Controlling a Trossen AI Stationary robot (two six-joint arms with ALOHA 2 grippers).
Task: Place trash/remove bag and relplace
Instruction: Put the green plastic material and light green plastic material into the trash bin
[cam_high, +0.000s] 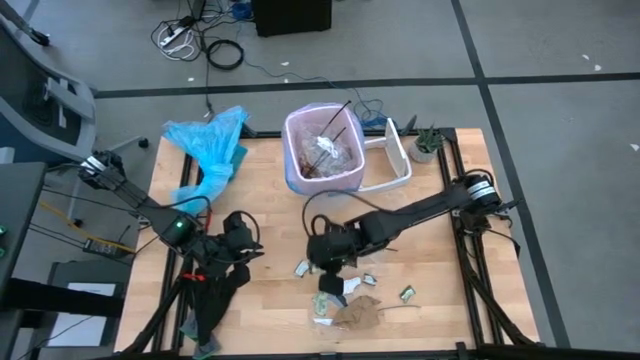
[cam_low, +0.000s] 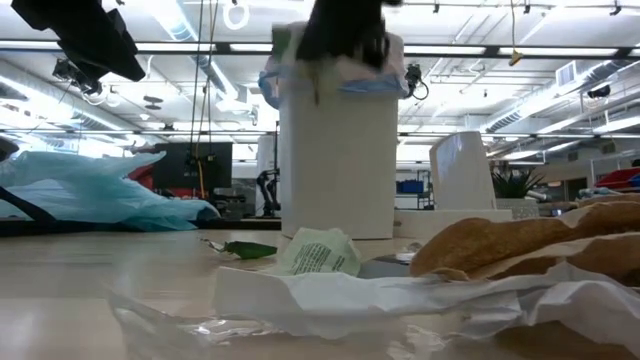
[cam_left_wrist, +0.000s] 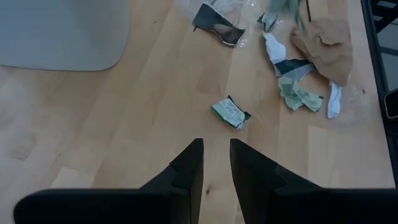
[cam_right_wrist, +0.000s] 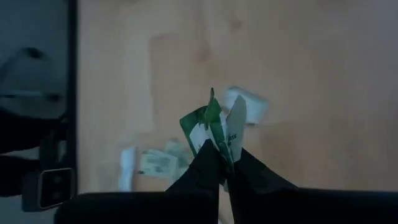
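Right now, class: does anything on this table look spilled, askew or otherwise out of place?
Yes. Scraps lie scattered on the table's near edge: brown paper and small wrappers, not in the lined bin. A light-blue bag sprawls crumpled at the far left corner. The right gripper is shut on one green-and-white wrapper.

- In the high view, the right gripper (cam_high: 330, 262) is showing its fingers just below its own wrist.
- Its wrist view is cutting off the fingers' bases at the edge; the print on the green wrapper (cam_right_wrist: 214, 127) pinched between the tips is reading too blurred to make out.
- In the low view, a dark arm is masking the upper rim of the white bin (cam_low: 338, 150).
- Beside that bin, the brown paper (cam_low: 520, 245) is running off the frame edge.
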